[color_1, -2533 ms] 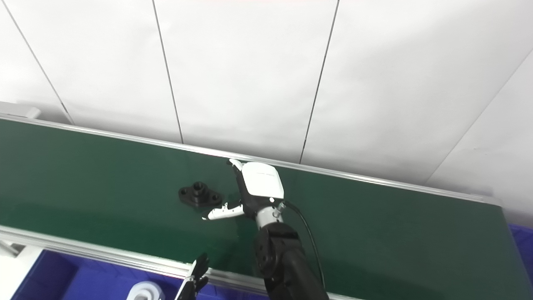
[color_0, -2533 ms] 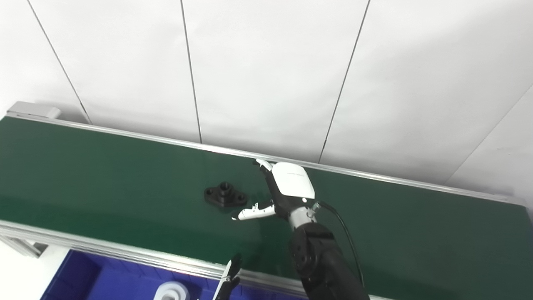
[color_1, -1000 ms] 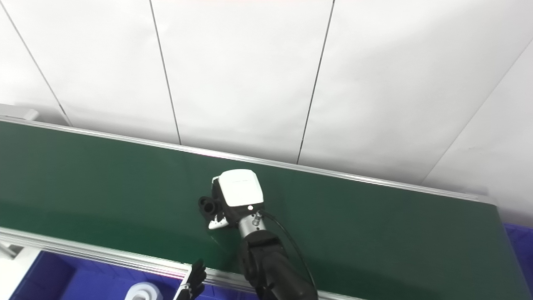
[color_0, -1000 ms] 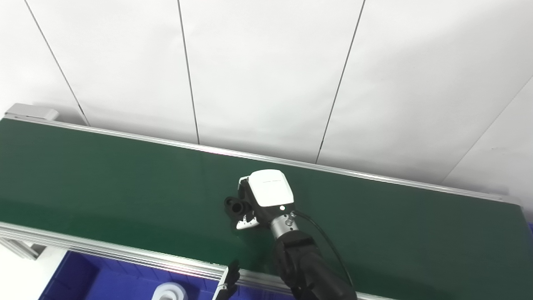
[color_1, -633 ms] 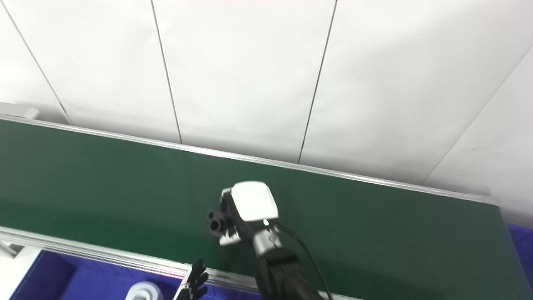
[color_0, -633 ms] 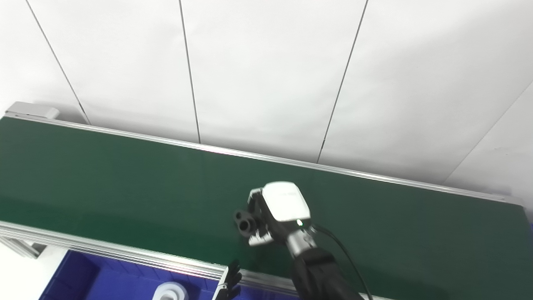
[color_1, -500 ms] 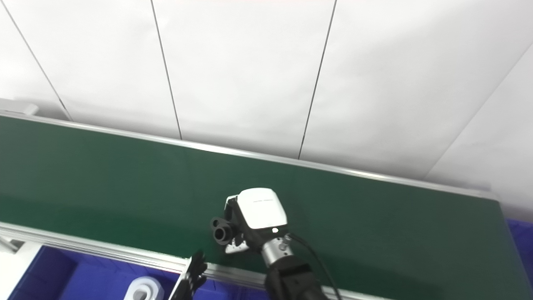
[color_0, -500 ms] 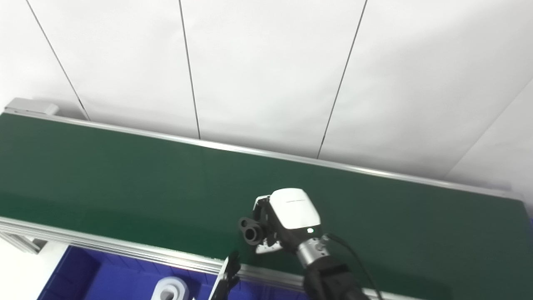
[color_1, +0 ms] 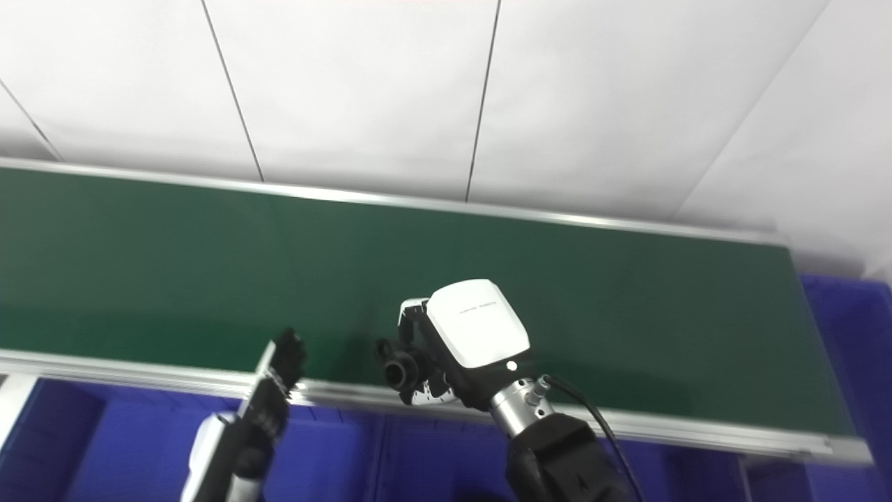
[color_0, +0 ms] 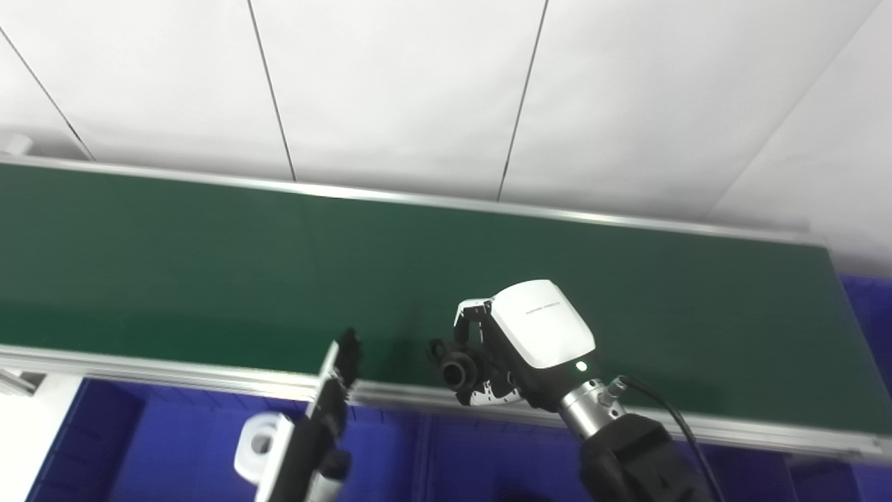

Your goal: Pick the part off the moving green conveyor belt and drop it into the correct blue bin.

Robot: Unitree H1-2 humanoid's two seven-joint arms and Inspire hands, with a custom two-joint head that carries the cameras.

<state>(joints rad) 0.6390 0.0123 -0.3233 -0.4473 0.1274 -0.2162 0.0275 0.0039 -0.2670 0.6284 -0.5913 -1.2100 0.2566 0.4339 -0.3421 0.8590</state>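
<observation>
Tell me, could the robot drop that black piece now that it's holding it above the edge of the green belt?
It might. The right hand grips the black part only with its fingertips, so it could slip and land on the belt rail, not in a blue bin. The raised left hand is close beside it and could bump it.

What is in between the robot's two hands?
Nothing solid fills the gap. Between the left hand and the right hand, which grips the black part, the left eye view shows only green belt and its metal rail.
</observation>
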